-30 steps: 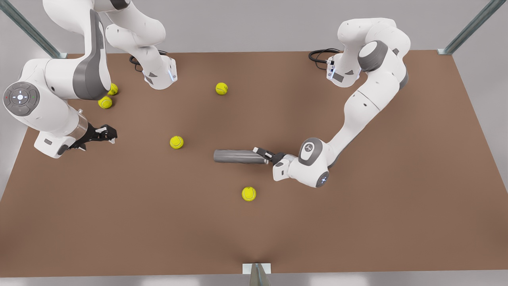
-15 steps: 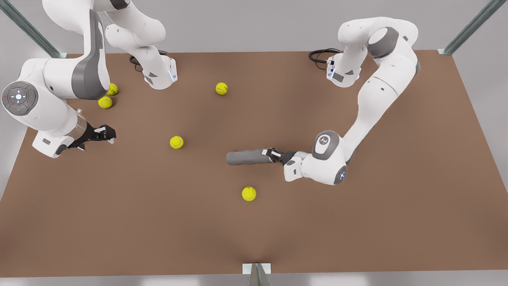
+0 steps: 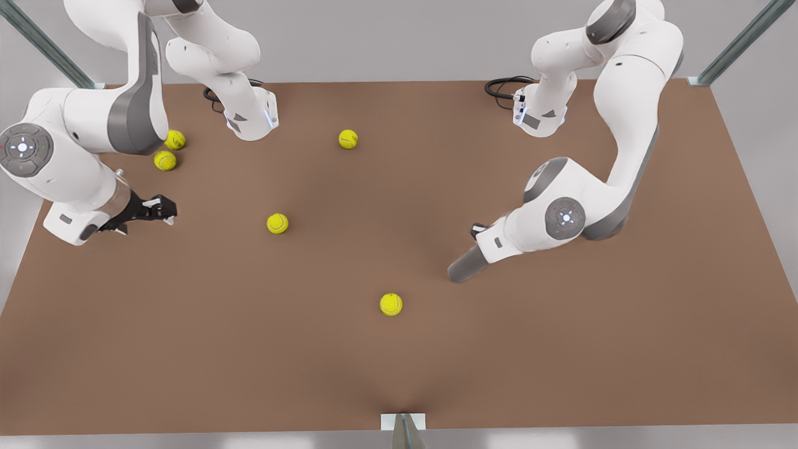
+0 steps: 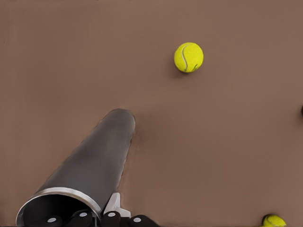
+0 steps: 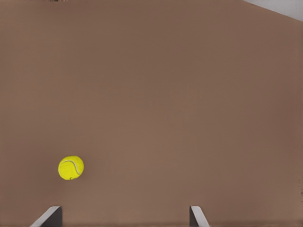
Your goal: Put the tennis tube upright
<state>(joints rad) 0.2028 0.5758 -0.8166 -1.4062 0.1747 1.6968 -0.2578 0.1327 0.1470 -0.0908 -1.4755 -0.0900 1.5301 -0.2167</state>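
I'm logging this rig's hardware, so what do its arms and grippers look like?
Both arms are glossy white with rounded segments, grey joint bands and round grey caps bearing small lit marks. Black cables coil at each base. The right gripper is black with pale fingertips; the left gripper has black knuckles.

Left gripper point(image 3: 479, 240) over right half of desk, clamped on rim of tennis tube point(image 3: 464, 265), forearm angled down toward desk, elbow raised high. Right gripper point(image 3: 163, 209) waits near desk's left edge, fingers point(image 5: 47, 216) spread apart, nothing between
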